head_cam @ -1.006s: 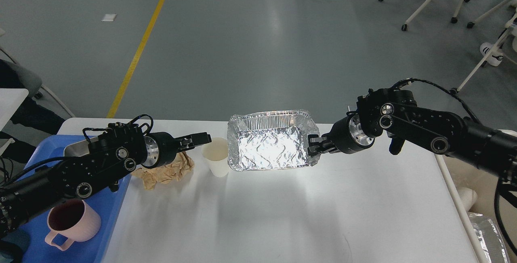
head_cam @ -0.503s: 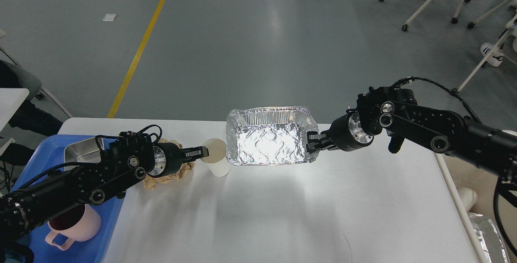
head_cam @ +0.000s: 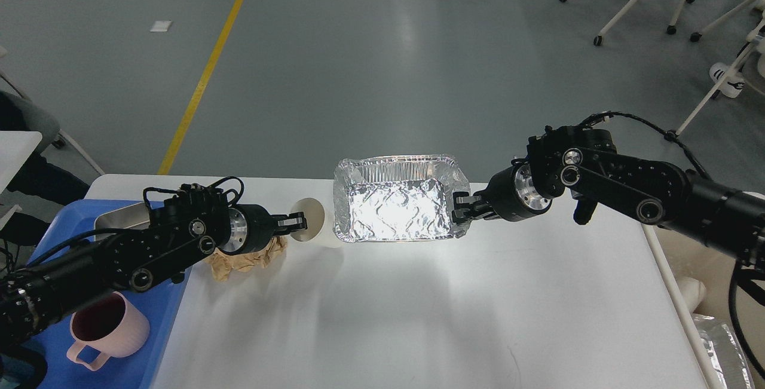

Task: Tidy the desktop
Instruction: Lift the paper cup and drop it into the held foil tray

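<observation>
The white desktop [head_cam: 418,317] fills the lower view. My left gripper [head_cam: 294,221] is shut on the near rim of a white paper cup [head_cam: 317,230], which tilts with its mouth toward the left. My right gripper [head_cam: 460,214] is shut on the right rim of a crinkled foil tray [head_cam: 397,207]. It holds the tray a little above the desktop, with the tray's shadow below it. The cup sits just left of the foil tray, close to touching it.
Crumpled brown paper [head_cam: 248,256] lies under my left wrist. A blue tray [head_cam: 158,323] at the left edge holds a pink mug [head_cam: 107,329] and a metal pan [head_cam: 119,220]. More foil [head_cam: 723,347] shows past the right table edge. Chairs stand far right.
My left gripper moved right to the paper cup and closed on its rim; the cup tipped and its mouth shifted left. My right gripper raised the foil tray slightly.
</observation>
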Robot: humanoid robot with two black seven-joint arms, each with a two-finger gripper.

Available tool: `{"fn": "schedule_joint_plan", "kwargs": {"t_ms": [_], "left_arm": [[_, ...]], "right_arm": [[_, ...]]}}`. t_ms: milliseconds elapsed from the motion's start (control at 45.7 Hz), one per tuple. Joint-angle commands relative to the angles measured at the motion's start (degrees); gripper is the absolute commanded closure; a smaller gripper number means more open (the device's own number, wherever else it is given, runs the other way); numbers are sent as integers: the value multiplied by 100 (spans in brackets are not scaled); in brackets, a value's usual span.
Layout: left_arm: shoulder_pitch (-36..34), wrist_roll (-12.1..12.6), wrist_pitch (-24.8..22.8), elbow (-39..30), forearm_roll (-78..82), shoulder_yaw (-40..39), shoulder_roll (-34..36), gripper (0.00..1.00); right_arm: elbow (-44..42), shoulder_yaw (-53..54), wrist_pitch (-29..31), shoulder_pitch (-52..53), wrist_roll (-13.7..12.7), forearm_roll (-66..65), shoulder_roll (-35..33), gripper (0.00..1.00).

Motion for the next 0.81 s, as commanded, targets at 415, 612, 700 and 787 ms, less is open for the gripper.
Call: {"fn": "schedule_joint_plan", "kwargs": {"t_ms": [415, 612, 700, 787], "left_arm": [[-1678, -96, -1268, -2410, -445, -924, 3136, 100], [-2593, -34, -1559, -2261, -515, -907, 2874, 100], [-2646, -8, -1602, -2200, -498, -863, 2321, 100], [-2655, 53, -1629, -2077, -489, -697, 1819, 100]], "right_arm": [[-10, -36, 9, -18, 0, 0, 55, 100], [-1, -71, 79, -9, -9, 26, 55, 100], [8, -71, 88, 0, -9, 44, 55, 100], [8, -71, 167, 0, 0, 53, 46, 100]]}}
